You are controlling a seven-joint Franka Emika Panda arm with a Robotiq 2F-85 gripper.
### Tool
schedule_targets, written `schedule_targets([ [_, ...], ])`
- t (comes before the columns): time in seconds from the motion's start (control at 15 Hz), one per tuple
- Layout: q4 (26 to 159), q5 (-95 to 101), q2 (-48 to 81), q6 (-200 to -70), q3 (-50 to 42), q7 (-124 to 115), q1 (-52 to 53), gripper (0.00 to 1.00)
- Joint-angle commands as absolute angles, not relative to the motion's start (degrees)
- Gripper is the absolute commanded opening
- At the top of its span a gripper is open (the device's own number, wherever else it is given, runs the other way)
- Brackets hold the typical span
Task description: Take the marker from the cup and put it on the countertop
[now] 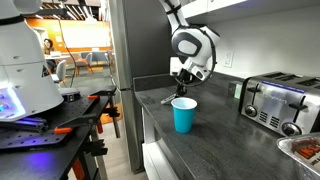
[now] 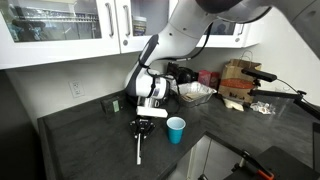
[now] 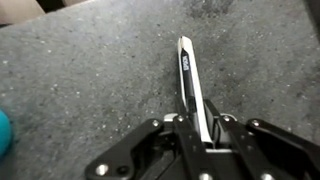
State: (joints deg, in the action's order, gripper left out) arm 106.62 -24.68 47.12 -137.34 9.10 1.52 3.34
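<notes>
The marker [image 3: 189, 75] is clamped at one end by the closed gripper [image 3: 204, 127], beside the cup [image 2: 176, 130]. Its long axis is held nearly flat over the countertop [image 3: 90, 70], with the free end pointed away from the fingers. Contact with the countertop cannot be told.

The marker [image 3: 190, 80], thin and white with dark markings, is held at one end in the closed gripper [image 3: 200, 128]. It is stretched low over the dark, speckled countertop [image 3: 90, 70], pointing toward the front edge. The cyan cup [image 2: 176, 129] is set upright just beside it, near that edge's inner corner.
</notes>
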Motion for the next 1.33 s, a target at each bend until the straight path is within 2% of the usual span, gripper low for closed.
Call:
schedule_targets([
  [0.0, 100.38, -23.07, 52.23, -136.6, 9.52, -0.83, 4.62, 0.06],
  [0.07, 99.03, -23.04, 53.05, -136.79, 9.53, -1.44, 4.96, 0.06],
  [0.13, 97.82, -22.55, 53.75, -136.23, 9.49, -1.25, 4.99, 0.47],
  [0.2, 97.75, -22.24, 53.62, -137.38, 9.36, -0.9, 5.2, 0.48],
  [0.27, 97.29, -21.72, 53.86, -138.12, 9.3, -0.34, 5.13, 0.54],
  [0.67, 106.93, -20.32, 46.0, -146.49, 11.66, 8.0, 1.86, 0.99],
  [0.87, 114.26, -19.56, 38.99, -149.2, 12.99, 12.69, -0.14, 1.0],
  [1.27, 126.87, -16.2, 22.4, -139.28, 11.83, 14.07, 0.17, 1.0],
])
